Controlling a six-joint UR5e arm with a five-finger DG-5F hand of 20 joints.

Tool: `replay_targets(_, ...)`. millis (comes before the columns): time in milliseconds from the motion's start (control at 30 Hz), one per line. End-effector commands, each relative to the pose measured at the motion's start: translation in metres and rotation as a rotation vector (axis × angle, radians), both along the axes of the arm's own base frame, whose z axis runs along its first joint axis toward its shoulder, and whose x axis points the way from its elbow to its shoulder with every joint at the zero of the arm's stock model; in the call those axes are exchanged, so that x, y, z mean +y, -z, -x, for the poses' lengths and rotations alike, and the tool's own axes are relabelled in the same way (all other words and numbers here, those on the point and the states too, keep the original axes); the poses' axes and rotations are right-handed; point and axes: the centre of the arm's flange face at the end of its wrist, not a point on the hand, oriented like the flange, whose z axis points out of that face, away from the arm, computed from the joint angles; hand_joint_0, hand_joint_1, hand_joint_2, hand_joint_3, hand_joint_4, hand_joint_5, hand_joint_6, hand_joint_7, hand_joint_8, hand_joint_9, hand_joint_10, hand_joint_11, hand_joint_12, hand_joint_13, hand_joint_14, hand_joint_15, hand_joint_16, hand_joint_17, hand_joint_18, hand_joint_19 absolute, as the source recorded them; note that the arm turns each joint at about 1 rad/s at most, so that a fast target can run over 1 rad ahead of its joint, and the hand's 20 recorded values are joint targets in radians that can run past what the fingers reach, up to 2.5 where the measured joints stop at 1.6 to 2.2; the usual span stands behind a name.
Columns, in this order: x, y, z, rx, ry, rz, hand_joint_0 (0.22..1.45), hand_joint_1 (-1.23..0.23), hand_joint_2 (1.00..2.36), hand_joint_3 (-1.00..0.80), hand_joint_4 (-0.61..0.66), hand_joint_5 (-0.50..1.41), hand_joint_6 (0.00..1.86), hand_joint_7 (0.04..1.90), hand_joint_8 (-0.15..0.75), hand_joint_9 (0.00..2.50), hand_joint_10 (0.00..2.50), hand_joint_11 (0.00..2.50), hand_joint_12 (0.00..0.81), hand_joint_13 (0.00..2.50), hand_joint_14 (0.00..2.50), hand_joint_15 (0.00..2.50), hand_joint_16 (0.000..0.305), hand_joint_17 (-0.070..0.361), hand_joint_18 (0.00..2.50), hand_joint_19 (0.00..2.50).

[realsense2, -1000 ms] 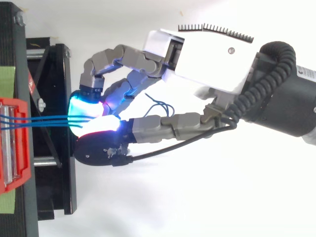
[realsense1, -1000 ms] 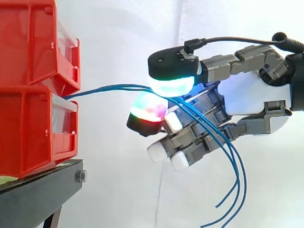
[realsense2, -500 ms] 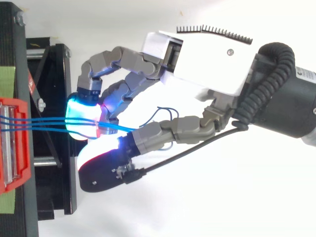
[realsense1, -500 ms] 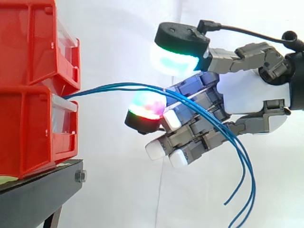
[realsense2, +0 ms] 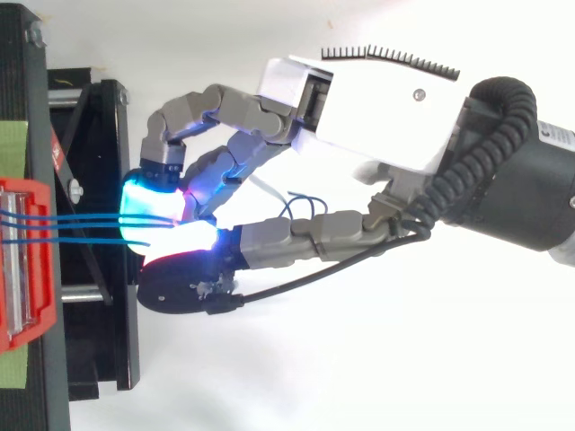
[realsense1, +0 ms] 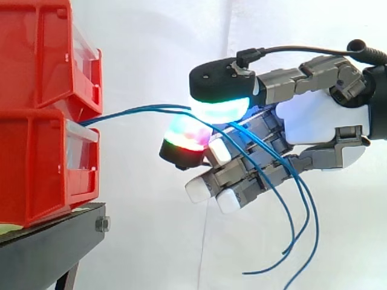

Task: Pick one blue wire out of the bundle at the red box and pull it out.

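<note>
Ahead of the hand [realsense1: 314, 121], blue wires [realsense1: 139, 110] run from stacked red bins [realsense1: 36, 151]; thumb and fingers curled, pinching the wires.

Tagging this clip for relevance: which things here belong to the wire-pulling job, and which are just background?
Job: blue wires, pinched in the hand; lower red bin they run from.
Just there: upper red bin; black stand; green tape; white curtain.

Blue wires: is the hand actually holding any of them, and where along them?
Yes: the hand pinches the blue wires between thumb and a fingertip, midway along, clear of the red box.
</note>
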Motion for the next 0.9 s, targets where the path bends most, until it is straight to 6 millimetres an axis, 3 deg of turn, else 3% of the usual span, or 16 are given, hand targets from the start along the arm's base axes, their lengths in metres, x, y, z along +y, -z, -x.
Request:
replay_targets(0, 0.0000, -0.0002, 0.0000, 0.000, 0.000, 0.000, 0.71, -0.92, 1.02, 0.01, 0.27, -0.23, 0.93, 1.07, 0.358, 0.69, 0.02, 0.84, 0.448, 0.68, 0.01, 0.41, 0.064, 0.143, 0.72, 0.40)
replay_targets(167, 0.0000, -0.0002, 0.0000, 0.000, 0.000, 0.000, 0.72, -0.97, 1.02, 0.03, 0.23, -0.26, 0.93, 1.07, 0.333, 0.52, 0.02, 0.85, 0.433, 0.55, 0.01, 0.38, 0.067, 0.150, 0.67, 0.34)
replay_targets(267, 0.0000, -0.0002, 0.0000, 0.000, 0.000, 0.000, 0.68, -1.00, 1.02, -0.18, 0.24, -0.26, 0.92, 1.06, 0.332, 0.50, 0.02, 0.84, 0.432, 0.55, 0.01, 0.37, 0.066, 0.148, 0.67, 0.35)
replay_targets(333, 0.0000, -0.0002, 0.0000, 0.000, 0.000, 0.000, 0.62, -1.03, 1.00, -0.49, 0.24, -0.25, 0.91, 1.06, 0.344, 0.54, 0.02, 0.84, 0.435, 0.55, 0.01, 0.38, 0.065, 0.147, 0.67, 0.38)
replay_targets(467, 0.0000, -0.0003, -0.0001, -0.002, 0.000, 0.000, 0.49, -0.97, 1.00, -0.50, 0.26, -0.23, 0.91, 1.04, 0.384, 0.63, 0.02, 0.85, 0.468, 0.59, 0.01, 0.39, 0.070, 0.157, 0.70, 0.42)
replay_targets(567, 0.0000, -0.0003, -0.0001, -0.002, 0.000, 0.000, 0.42, -0.79, 1.00, -0.50, 0.29, -0.20, 0.89, 1.02, 0.417, 0.74, 0.01, 0.85, 0.498, 0.67, 0.01, 0.41, 0.074, 0.167, 0.76, 0.46)
replay_targets(700, 0.0000, 0.0004, 0.0002, 0.000, 0.000, 0.000, 0.49, -0.58, 1.00, -0.50, 0.29, -0.15, 0.82, 1.08, 0.394, 0.87, 0.01, 0.75, 0.474, 0.73, 0.01, 0.42, 0.067, 0.150, 0.75, 0.53)
replay_targets(867, 0.0000, -0.0003, -0.0001, -0.002, 0.000, 0.000, 0.57, -0.66, 1.01, -0.34, 0.26, -0.14, 0.80, 1.17, 0.388, 0.92, 0.02, 0.78, 0.451, 0.76, 0.01, 0.43, 0.061, 0.138, 0.75, 0.55)
